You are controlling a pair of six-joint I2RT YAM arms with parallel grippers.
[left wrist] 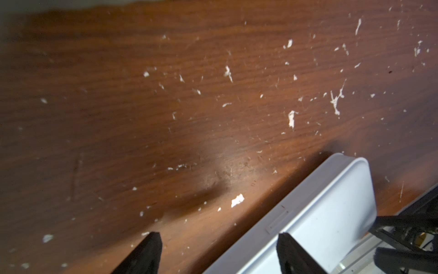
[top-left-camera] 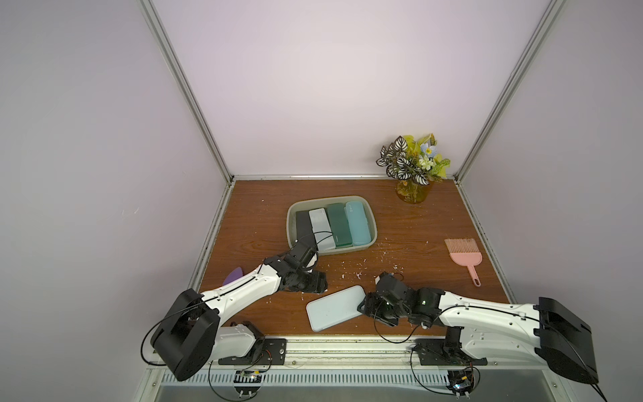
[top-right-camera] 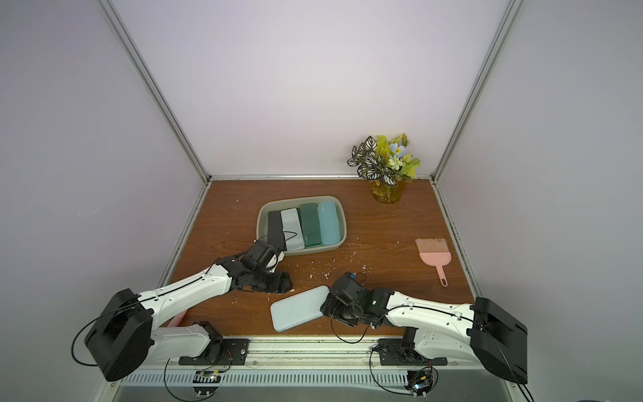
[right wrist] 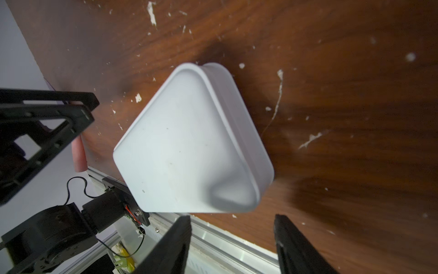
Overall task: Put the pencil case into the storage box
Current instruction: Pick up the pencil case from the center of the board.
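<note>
Pale-blue pencil case (top-left-camera: 335, 308) lies flat — left gripper (left wrist: 218, 237), right gripper (right wrist: 233, 217) gape (both empty).

Reddish-brown wood-grain tabletop (top-left-camera: 400, 236) with a soft sheen, scuffed and white-flecked, pale blue rounded plastic pencil case (top-left-camera: 335, 308) smooth and matt, grey-green plastic storage box (top-left-camera: 374, 222) dull-finished, pink plastic hand brush (top-left-camera: 464, 255), satin aluminium frame rail (top-left-camera: 188, 90).

The storage box (top-left-camera: 291, 226) sits mid-table (top-left-camera: 400, 226) with four cases (top-left-camera: 339, 224) side by side inside it. Another pencil case (top-left-camera: 335, 308) lies on the table near the front edge. At the right, a hand brush (top-left-camera: 464, 255) lies in front of a vase (top-left-camera: 414, 193) that stands in the back corner.
</note>
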